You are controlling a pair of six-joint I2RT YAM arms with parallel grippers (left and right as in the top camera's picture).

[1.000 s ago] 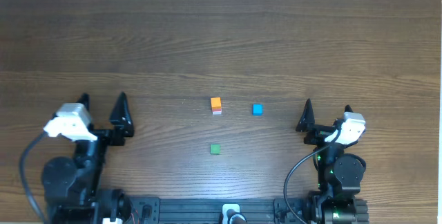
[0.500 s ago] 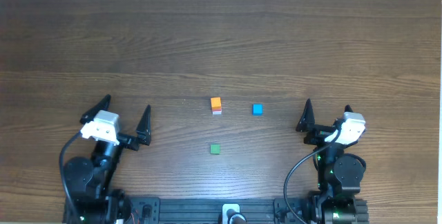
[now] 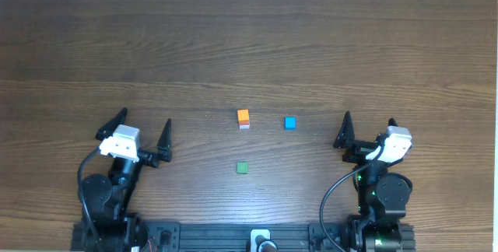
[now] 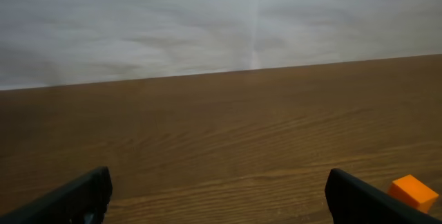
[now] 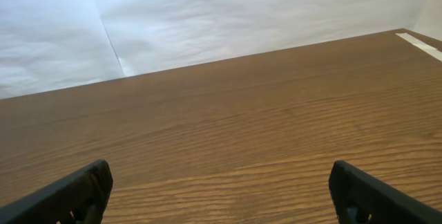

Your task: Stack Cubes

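An orange cube (image 3: 243,116) sits on top of a pale cube (image 3: 244,126) near the table's middle. A blue cube (image 3: 290,123) lies to its right, and a green cube (image 3: 242,167) lies nearer the arms' bases. My left gripper (image 3: 141,131) stands open at the left, well away from the cubes. The orange cube (image 4: 413,191) peeks in at the edge of the left wrist view. My right gripper (image 3: 366,129) stands open at the right, with nothing between its fingers.
The wooden table (image 3: 249,42) stretches bare beyond the cubes. A white wall (image 5: 207,16) stands behind the far edge. A strip of pale tape (image 5: 420,44) marks the table's far corner in the right wrist view.
My left arm has drawn back toward its base and turned, its gripper shifting to the right and lower. The right arm and all cubes have kept still.
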